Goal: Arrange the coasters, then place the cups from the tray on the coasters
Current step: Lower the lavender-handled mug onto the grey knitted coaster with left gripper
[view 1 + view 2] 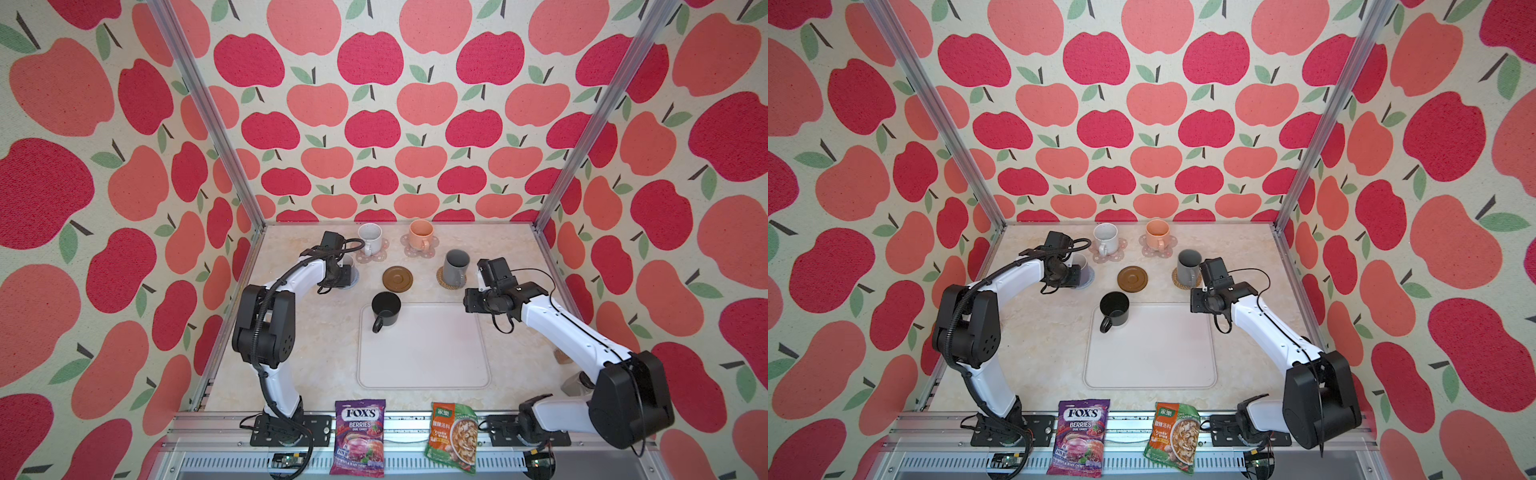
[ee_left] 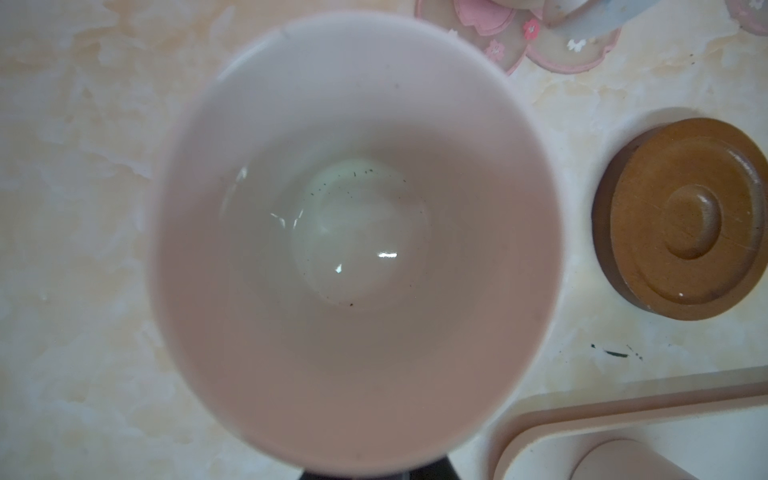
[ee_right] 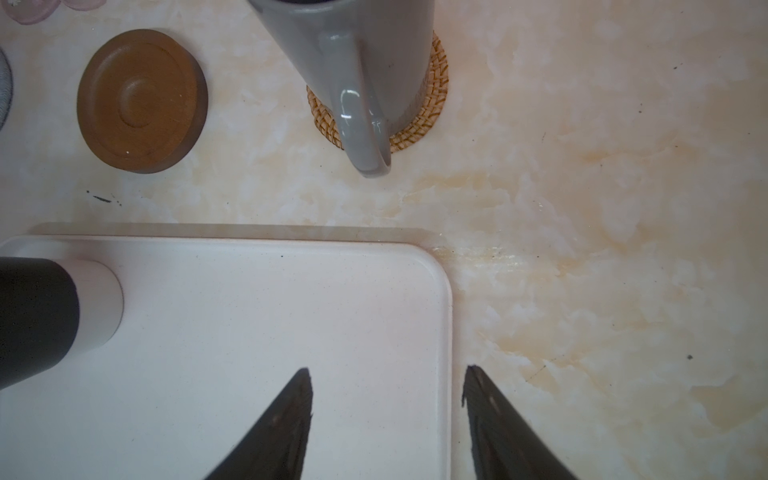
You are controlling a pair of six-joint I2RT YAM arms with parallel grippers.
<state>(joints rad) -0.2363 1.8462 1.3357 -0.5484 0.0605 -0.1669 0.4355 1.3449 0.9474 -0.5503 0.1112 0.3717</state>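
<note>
Now, black mug [image 1: 385, 309] upright in the tray [image 1: 424, 357].

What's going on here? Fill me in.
The left gripper is shut on the lavender mug, at the grey woven coaster. The right gripper hangs open and empty over a corner of the tray. The white mug and peach mug sit on pink coasters, the dark grey mug on the rattan coaster. The black mug is on the tray; the brown coaster is bare.

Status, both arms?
Left gripper shut on lavender mug at grey coaster. Right gripper open, empty. Black cup on tray, brown coaster bare. Path clear.
</note>
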